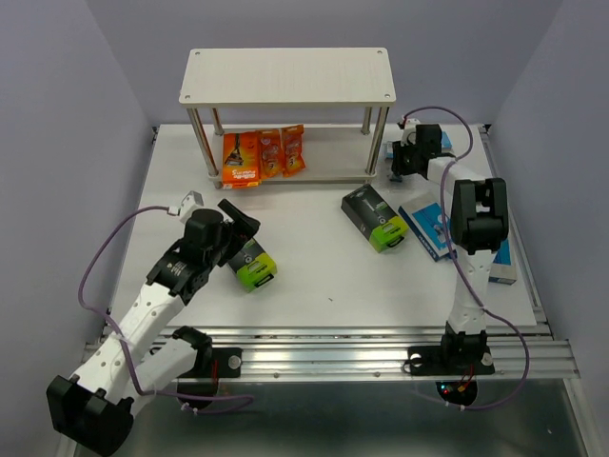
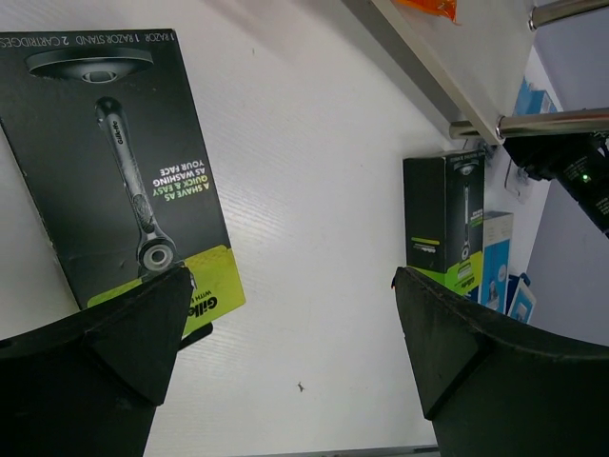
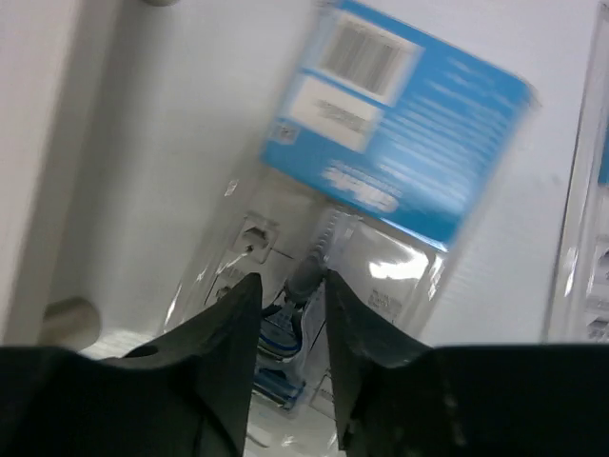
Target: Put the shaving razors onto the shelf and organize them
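The shelf (image 1: 285,74) stands at the back, with three orange flat packs (image 1: 262,155) on its lower board. My left gripper (image 1: 243,227) is open and empty just above a black-and-lime-green box (image 1: 255,267); in the left wrist view that box (image 2: 124,171) lies beside my left finger, with bare table between the jaws (image 2: 290,286). A second black-and-green box (image 1: 376,218) lies mid-table. My right gripper (image 1: 398,162) is by the shelf's right posts, closing on a light-blue blister card (image 3: 409,124), which the right wrist view shows not yet pinched between the fingertips (image 3: 290,286).
Blue boxes with white panels (image 1: 428,230) (image 1: 501,259) lie on the right, around the right arm. The shelf's silver posts (image 1: 379,143) stand close to the right gripper. The second black-and-green box (image 2: 445,224) and the shelf's lower board (image 2: 457,57) show ahead in the left wrist view.
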{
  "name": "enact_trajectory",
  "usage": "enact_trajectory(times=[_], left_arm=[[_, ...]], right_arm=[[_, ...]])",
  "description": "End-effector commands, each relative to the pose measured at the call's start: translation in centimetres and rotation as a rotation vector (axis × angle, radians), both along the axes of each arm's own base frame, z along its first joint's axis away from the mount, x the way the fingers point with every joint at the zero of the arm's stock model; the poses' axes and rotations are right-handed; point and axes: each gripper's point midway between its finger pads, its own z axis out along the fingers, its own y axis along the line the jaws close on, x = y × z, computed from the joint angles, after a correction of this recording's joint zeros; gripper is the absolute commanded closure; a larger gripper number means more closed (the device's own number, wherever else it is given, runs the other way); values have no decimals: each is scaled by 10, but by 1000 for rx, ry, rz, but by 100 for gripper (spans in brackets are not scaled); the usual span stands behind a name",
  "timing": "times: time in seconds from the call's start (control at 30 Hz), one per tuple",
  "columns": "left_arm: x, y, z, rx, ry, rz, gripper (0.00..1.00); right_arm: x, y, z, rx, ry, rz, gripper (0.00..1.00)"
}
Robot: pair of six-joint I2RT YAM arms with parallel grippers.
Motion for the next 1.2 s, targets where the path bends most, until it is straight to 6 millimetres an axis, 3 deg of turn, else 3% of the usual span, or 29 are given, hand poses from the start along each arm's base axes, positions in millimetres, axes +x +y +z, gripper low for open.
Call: enact_trajectory(times=[0.0, 0.07, 0.3, 0.5, 0.6, 0.77, 0.8, 0.87, 0.9, 0.93, 1.13, 1.17], left_arm=[[-2, 6, 2, -2, -20, 28, 1], [-4, 8, 0, -3, -13, 34, 1], [-10, 10, 3, -17, -27, 36, 1], [-13, 11, 5, -30, -37, 41, 1], [-13, 12, 7, -33, -40, 48, 1], [-13, 14, 11, -28, -51, 58, 1], [-13, 15, 11, -28, -52, 60, 1], [-12, 15, 10, -30, -55, 61, 1], [-11, 15, 10, -29, -54, 61, 1], [-11, 14, 10, -30, -55, 60, 1], [-7, 14, 20, -20, -84, 52, 1], [-6, 14, 21, -17, -87, 52, 1]], right_arm=[[8, -5, 1, 3, -14, -74, 66], [9, -6, 3, 9, -15, -95, 74], [5, -3, 14, 38, -28, -97, 76], [10, -6, 29, 34, -64, -119, 88], [13, -14, 51, 27, -124, -171, 99], [11, -37, 101, -22, -235, -288, 99], [8, -38, 118, -19, -264, -293, 99], [-2, -40, 125, -17, -268, -306, 99], [-8, -41, 142, -9, -294, -314, 99], [-16, -44, 139, -7, -283, -334, 99], [-63, -48, 169, 94, -293, -442, 99], [-74, -48, 160, 100, -262, -450, 99]])
